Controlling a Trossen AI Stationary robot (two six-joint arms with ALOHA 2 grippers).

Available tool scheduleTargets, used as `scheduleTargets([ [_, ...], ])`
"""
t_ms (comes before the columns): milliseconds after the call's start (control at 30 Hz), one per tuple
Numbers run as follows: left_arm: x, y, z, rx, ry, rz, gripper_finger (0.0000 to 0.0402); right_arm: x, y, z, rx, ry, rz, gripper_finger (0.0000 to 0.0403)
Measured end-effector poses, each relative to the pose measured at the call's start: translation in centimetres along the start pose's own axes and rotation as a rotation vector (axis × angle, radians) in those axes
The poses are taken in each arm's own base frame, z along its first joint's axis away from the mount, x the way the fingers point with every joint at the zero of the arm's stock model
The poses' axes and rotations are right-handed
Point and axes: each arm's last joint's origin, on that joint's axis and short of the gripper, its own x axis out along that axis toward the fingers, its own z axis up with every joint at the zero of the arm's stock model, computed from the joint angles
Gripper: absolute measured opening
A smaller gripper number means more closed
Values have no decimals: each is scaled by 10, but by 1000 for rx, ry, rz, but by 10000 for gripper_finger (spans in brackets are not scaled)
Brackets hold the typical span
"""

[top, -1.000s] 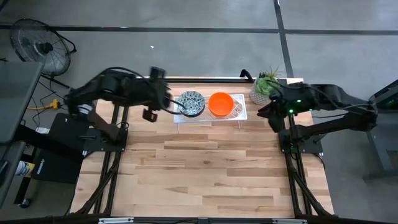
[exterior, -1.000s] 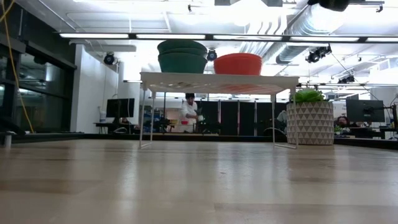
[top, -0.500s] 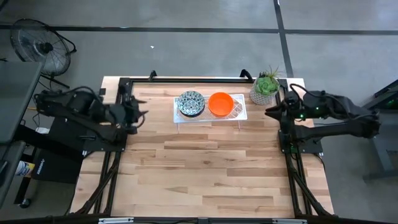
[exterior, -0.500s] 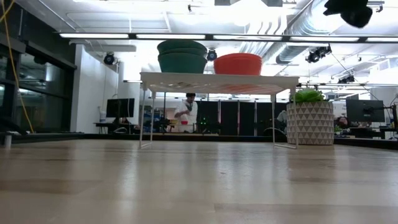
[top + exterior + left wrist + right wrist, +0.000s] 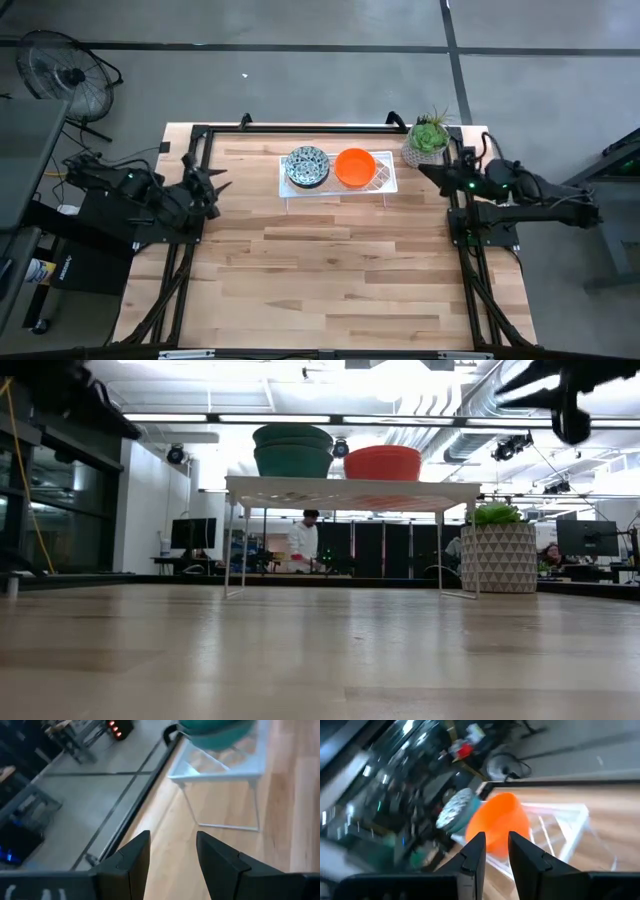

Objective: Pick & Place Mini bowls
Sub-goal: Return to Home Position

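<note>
Tabletop (image 5: pixel 330 270) open before shelf (image 5: pixel 386 181); shelf, patterned bowls (image 5: pixel 306 165), orange bowls (image 5: pixel 354 167), plant pot (image 5: pixel 425 145) block far edge.

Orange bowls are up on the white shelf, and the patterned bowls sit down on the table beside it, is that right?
Not quite. The patterned bowls are up on the white shelf too, next to the orange bowls. The low view shows it.

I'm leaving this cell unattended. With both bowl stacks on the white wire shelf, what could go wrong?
1. The right gripper hangs close beside the pale patterned pot with a green plant; a swing could knock it.
2. The stack of grey-and-white mosaic bowls and the stack of orange bowls sit on a thin-legged white wire shelf; a bump might topple them.
</note>
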Motion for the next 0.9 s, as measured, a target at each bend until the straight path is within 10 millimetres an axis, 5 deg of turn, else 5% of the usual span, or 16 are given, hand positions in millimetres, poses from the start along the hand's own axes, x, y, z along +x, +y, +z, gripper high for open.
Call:
scheduleTargets([
  [133, 11, -11, -20, 67, -75, -37, 156, 12, -13, -17, 220, -11, -70, 71],
  [467, 17, -25, -50, 100, -379, -308, 156, 38, -6, -38, -165, -304, 378, 71],
  [700, 15, -27, -54, 136, -487, -423, 156, 55, -22, -65, -207, -259, 326, 71],
  [900, 11, -27, -47, 118, -582, -492, 156, 61, -21, -70, -252, -248, 344, 71],
])
